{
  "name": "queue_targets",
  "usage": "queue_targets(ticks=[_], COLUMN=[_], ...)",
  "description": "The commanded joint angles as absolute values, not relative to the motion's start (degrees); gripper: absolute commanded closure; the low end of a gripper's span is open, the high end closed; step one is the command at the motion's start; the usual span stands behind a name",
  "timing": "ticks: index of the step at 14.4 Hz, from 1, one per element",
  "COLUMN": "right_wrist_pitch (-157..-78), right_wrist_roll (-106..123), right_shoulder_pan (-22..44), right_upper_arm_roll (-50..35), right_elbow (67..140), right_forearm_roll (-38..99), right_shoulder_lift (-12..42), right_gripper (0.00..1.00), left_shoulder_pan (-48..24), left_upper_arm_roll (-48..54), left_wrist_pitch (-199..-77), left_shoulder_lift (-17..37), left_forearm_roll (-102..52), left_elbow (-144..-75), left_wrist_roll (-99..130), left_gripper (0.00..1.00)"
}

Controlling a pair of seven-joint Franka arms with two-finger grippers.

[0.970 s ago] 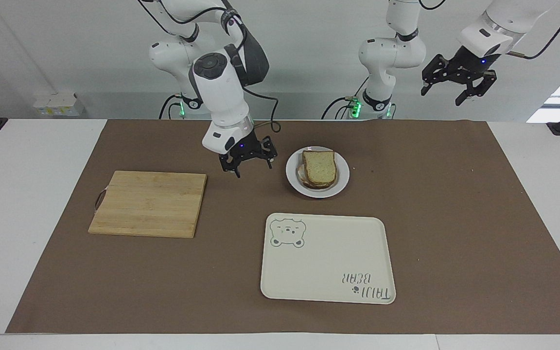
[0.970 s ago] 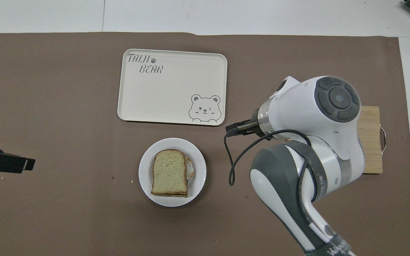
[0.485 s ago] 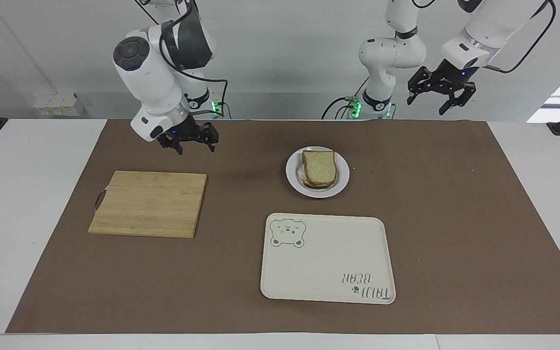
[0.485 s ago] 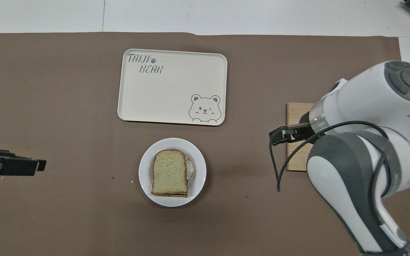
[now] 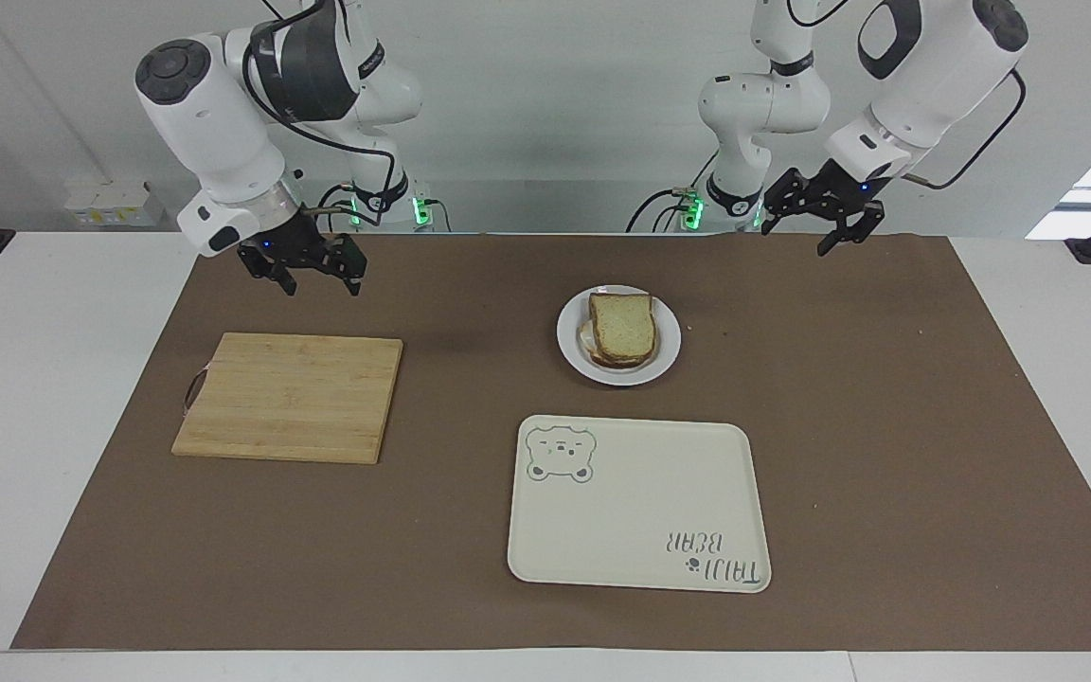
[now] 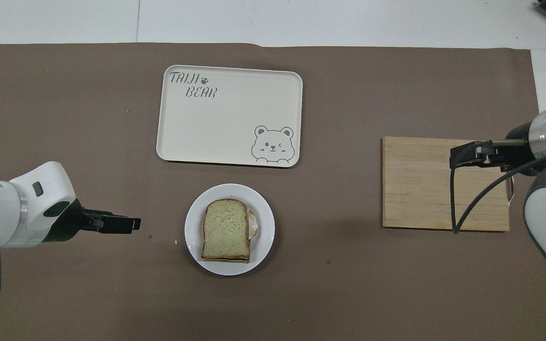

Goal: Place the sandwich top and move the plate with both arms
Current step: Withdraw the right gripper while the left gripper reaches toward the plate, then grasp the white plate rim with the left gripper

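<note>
The sandwich top point(image 5: 623, 324) lies flat on the stack on the small white plate point(image 5: 602, 374), which stands on the brown mat near the robots. In the overhead view the slice point(image 6: 225, 228) covers the stack, and a bit of egg white pokes out at its side on the plate point(image 6: 263, 248). My right gripper point(image 5: 304, 275) is open and empty, raised over the cutting board; it also shows in the overhead view point(image 6: 462, 156). My left gripper point(image 5: 811, 227) is open and empty, raised over the mat beside the plate toward the left arm's end; it also shows in the overhead view point(image 6: 126, 224).
A cream rectangular tray point(image 5: 640, 511) with a bear drawing lies farther from the robots than the plate and also shows in the overhead view point(image 6: 225, 123). A wooden cutting board point(image 5: 290, 398) lies toward the right arm's end and also shows in the overhead view point(image 6: 424, 184).
My right gripper has drawn away from the plate toward the right arm's end and risen. My left gripper has come down and moved toward the plate. The sandwich and plate have not moved.
</note>
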State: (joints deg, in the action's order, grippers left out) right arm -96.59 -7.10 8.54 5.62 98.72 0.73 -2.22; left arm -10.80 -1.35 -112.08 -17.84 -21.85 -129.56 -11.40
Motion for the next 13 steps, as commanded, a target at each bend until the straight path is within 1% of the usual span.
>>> queue_targets(ticks=[1,2,3,4,5,7,10,11,13], right_wrist_pitch=[-94.2,-92.7,-90.3,-88.9,-88.3,-88.2,-87.6,-87.8,-86.9], right_wrist_roll=[-3.3,-1.9,-1.5,-1.5,-1.5,-1.5,-1.5,-1.5,-1.6], right_shoulder_pan=[8.0,8.0,8.0,8.0,8.0,8.0,7.9,8.0,8.3], right_upper_arm_roll=[5.4,5.4,5.3,5.3,5.4,5.4,5.4,5.4,5.2], right_elbow=[97.2,95.6,93.0,91.0,89.8,89.2,90.3,90.3,90.6], right_forearm_roll=[-0.3,-0.2,-0.2,-0.1,0.1,0.0,1.1,1.2,1.2], right_shoulder_lift=[-3.2,-3.3,-3.3,-3.2,-3.3,-3.4,-6.3,-6.2,-6.6], right_gripper=[0.00,0.00,0.00,0.00,0.00,0.00,0.00,0.00,0.00], left_shoulder_pan=[-15.0,-15.8,-16.5,-18.8,-20.1,-21.2,-20.7,-20.5,-19.4], left_upper_arm_roll=[-2.1,-2.0,-2.0,-2.0,-2.0,-2.0,-2.1,-2.2,-2.1], left_wrist_pitch=[-122.7,-126.7,-129.5,-131.1,-133.4,-137.4,-138.5,-138.6,-138.6], left_shoulder_lift=[-18.8,-17.8,-15.9,-13.8,-11.1,-7.8,-5.8,-5.3,-4.7], left_forearm_roll=[-26.4,-28.6,-31.2,-32.3,-33.4,-39.2,-50.4,-52.1,-52.8], left_elbow=[-137.6,-139.8,-140.9,-141.0,-141.1,-141.4,-143.2,-143.5,-144.1], left_wrist_roll=[-11.5,-11.6,-12.0,-12.2,-12.3,-15.7,-27.3,-29.5,-31.6], left_gripper=[0.00,0.00,0.00,0.00,0.00,0.00,0.10,0.14,0.18])
